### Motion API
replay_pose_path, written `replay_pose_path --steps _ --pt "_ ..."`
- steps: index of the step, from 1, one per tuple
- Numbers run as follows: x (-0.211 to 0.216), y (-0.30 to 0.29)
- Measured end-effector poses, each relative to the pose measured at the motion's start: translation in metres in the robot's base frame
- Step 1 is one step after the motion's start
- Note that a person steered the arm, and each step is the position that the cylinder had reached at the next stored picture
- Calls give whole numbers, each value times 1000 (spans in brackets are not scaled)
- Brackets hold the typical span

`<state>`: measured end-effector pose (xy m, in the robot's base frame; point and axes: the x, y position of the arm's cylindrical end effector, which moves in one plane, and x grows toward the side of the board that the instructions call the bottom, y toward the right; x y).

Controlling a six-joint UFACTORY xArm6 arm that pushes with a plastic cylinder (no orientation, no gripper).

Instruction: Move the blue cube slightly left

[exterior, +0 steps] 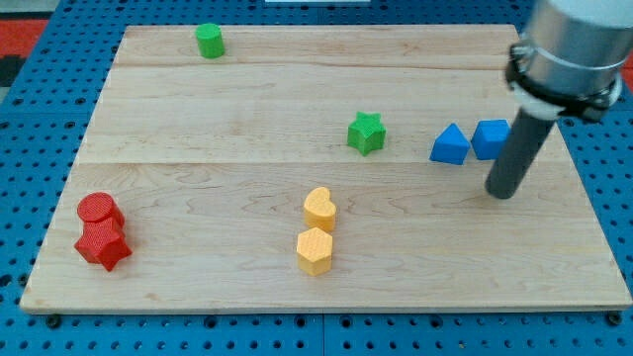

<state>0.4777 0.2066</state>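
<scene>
The blue cube (490,138) sits at the view's right on the wooden board (247,109), partly hidden behind my rod. A blue triangular block (450,144) touches its left side. My tip (502,193) rests on the board just below and slightly right of the blue cube, a short gap from it.
A green star block (366,133) lies left of the blue pair. A green block (210,41) is near the top edge. A yellow heart (318,209) and a yellow hexagon (315,250) sit at bottom centre. A red cylinder (100,211) and a red star (104,243) sit at bottom left.
</scene>
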Motion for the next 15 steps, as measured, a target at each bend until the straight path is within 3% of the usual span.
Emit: replay_pose_path --steps 1,2,3,4,8,9,10,11,13,15 --pt "-40 -16" --pt "-57 -83" --pt "-41 -101" --pt "-32 -61" --pt "-30 -49" --pt "-8 43" --pt "-34 70" --pt "-59 70" --pt "-67 -48" --pt "-107 -5"
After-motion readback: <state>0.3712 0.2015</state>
